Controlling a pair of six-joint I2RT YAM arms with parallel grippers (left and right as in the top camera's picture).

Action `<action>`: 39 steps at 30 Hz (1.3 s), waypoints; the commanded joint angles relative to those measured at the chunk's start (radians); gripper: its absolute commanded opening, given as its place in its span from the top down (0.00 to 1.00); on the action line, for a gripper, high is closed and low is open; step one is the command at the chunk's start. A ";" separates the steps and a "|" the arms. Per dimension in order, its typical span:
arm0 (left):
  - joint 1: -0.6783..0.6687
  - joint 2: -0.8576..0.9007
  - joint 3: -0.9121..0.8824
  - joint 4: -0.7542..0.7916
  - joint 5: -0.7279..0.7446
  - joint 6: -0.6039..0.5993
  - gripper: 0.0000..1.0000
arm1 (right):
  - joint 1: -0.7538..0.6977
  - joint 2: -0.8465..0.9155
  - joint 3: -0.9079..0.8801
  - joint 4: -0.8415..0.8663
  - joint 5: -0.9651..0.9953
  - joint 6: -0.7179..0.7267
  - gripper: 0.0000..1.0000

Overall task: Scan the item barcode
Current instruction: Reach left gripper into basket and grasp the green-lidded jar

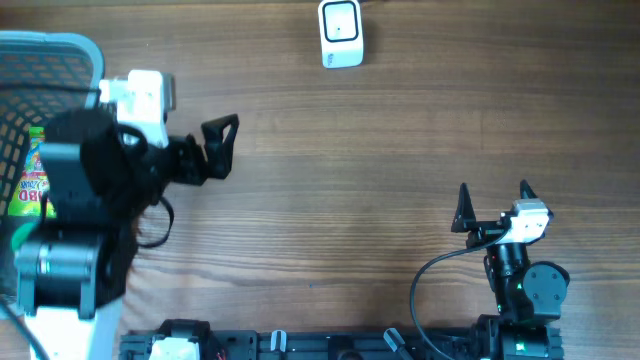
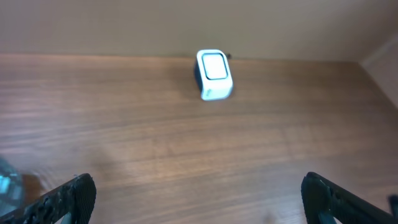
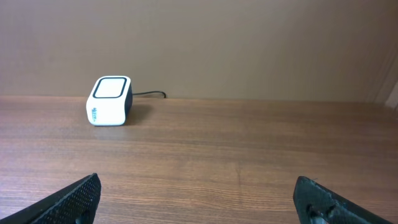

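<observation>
The white barcode scanner (image 1: 340,33) stands at the far middle of the wooden table, its window facing up. It also shows in the left wrist view as the scanner (image 2: 214,74) and in the right wrist view as the scanner (image 3: 110,99). A colourful packet, the item (image 1: 30,182), lies in the light-blue basket (image 1: 70,60) at the far left, partly hidden by my left arm. My left gripper (image 1: 222,150) (image 2: 200,199) is open over bare wood just right of the basket. My right gripper (image 1: 494,190) (image 3: 199,199) is open near the front right, holding nothing.
A thin black cable (image 3: 149,94) runs from the scanner toward the back wall. A bluish edge of the basket (image 2: 9,186) shows at the lower left of the left wrist view. Bare wood lies between both grippers and the scanner.
</observation>
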 commanded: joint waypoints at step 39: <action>0.917 0.569 -0.036 -0.259 -0.494 -0.945 0.00 | 0.003 -0.002 -0.001 0.003 0.018 -0.012 0.00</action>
